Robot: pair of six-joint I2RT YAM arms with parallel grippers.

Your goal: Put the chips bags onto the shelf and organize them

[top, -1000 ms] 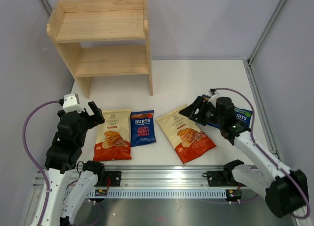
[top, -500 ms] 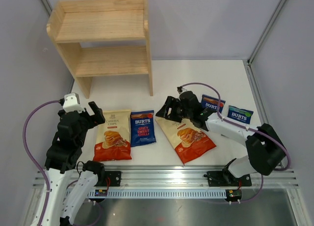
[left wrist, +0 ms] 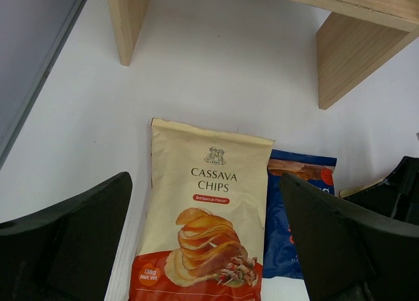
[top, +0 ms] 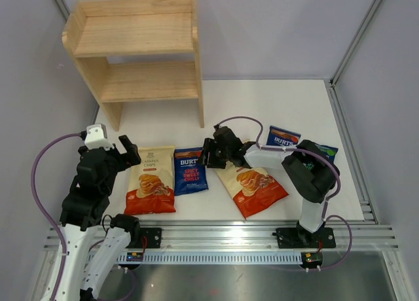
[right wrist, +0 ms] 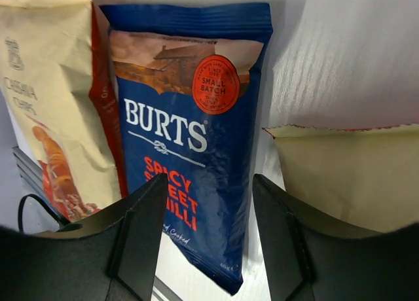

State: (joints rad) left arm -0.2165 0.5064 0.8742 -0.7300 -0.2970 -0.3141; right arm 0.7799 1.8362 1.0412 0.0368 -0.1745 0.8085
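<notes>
Middle BURTS bag [right wrist: 190, 150]: glossy dark blue, red round badge, "spicy sweet chilli" in red. It's lying flat on the white table [top: 262, 105] btw the left cream bag [top: 151, 180] and right cream bag [top: 252, 183], in front of the wood shelf [top: 137, 52]. Right gripper [top: 208, 154] is at its upper right corner, fingers spread, nothing in them. Left gripper [top: 123, 152] is also spread wide, next to the left cream bag. Vs 1 s ago: the right arm swung left from the far BURTS bag [top: 283, 137], across the right cream bag. Left arm and bags are the same.
</notes>
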